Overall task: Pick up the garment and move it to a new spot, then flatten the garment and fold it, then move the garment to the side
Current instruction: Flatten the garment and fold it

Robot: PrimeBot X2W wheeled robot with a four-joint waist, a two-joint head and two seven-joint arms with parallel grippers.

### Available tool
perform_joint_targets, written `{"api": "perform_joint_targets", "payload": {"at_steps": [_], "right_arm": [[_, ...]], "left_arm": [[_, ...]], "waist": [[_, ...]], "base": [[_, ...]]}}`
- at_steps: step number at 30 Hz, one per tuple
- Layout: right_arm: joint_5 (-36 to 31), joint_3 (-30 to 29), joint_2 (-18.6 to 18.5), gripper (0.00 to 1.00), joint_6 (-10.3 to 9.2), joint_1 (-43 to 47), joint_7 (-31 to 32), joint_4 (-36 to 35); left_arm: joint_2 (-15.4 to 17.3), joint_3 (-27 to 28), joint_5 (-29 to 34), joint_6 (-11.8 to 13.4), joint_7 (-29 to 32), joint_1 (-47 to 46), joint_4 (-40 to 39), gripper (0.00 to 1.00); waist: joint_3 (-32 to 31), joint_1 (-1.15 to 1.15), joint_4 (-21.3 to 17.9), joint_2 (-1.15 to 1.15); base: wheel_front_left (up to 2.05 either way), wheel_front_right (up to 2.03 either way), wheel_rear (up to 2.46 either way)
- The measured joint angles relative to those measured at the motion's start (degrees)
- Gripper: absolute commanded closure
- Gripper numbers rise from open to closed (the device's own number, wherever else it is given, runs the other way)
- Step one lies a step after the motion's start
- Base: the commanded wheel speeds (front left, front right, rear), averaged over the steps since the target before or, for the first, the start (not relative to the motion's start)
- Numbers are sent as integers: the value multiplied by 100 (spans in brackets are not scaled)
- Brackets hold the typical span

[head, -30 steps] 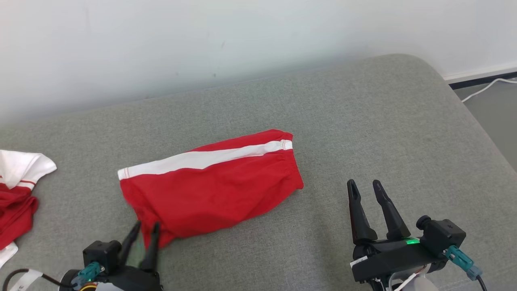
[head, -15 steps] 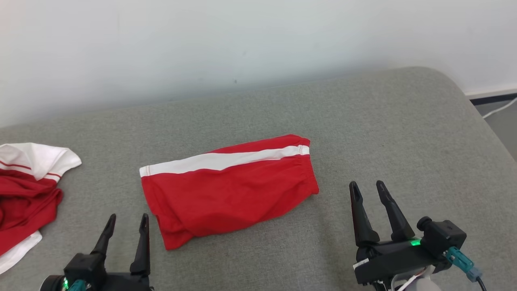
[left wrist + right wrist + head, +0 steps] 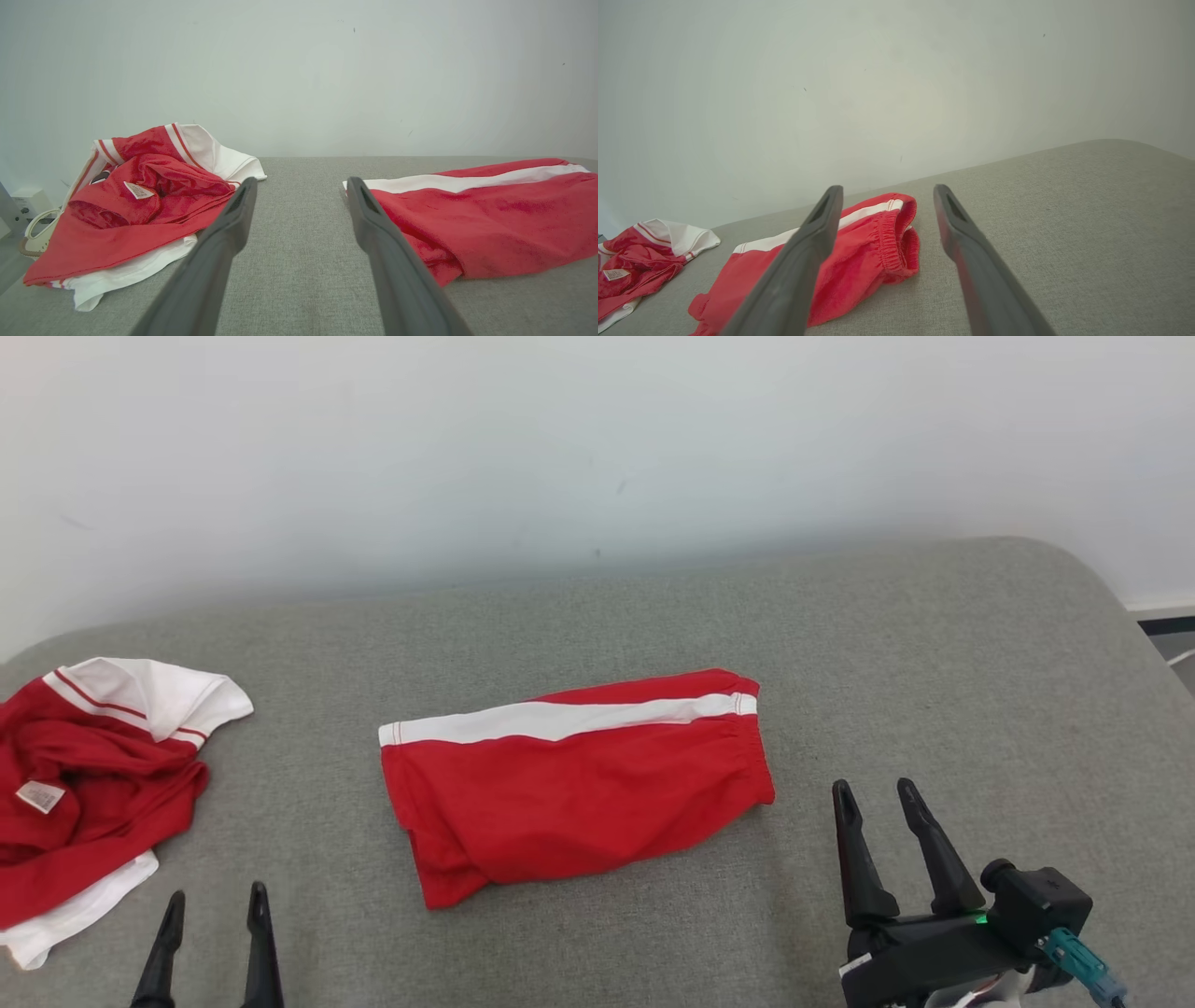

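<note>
"Red shorts (image 3: 579, 793), folded along their length, lie flat on the middle of the grey cushion (image 3: 934, 644), white side stripe (image 3: 560, 719) towards the wall. Is the fold good enough to carry?"

"I judge it is, mostly. The near-left corner (image 3: 439, 882) looks bunched and thick, so that end may slump when lifted."

"And the grippers?"

"Both are empty with their jaws apart. The left gripper (image 3: 215, 894) hovers well above the near edge, between the shorts and the crumpled red-and-white jersey (image 3: 93, 793). The right gripper (image 3: 875, 786) hovers well above the cushion, to the right of the elastic waistband (image 3: 752, 747) and nearer, not touching it."

"So the step is moving the shorts aside?"

"That is my reading. Do it with both arms: pinch every layer at each short end, the right on the waistband, the left on the leg hems. Lift together and level, keeping the cloth lightly taut so the fold holds."

"Which side?"

"The bare cushion to the right looks safest. Going left risks landing on the jersey. Lower flat, then let go of both ends at once."
</note>
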Motion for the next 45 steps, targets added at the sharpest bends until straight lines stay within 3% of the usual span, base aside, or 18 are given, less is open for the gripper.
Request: {"api": "perform_joint_targets", "payload": {"at_steps": [13, 31, 45], "right_arm": [[-357, -383, 53, 0, 0, 313, 0, 56], [-466, -380, 115, 0, 0, 370, 0, 259], [-466, -370, 113, 0, 0, 351, 4, 358]], "left_arm": [[-45, 328, 260, 169, 0, 691, -456, 0], [22, 213, 365, -69, 0, 770, -294, 0], [27, 266, 343, -56, 0, 797, -254, 0]], "waist": [[-191, 0, 187, 0], [-210, 0, 330, 0], [-211, 0, 332, 0]], "base": [[0, 0, 0], [0, 0, 0], [0, 0, 0]]}}
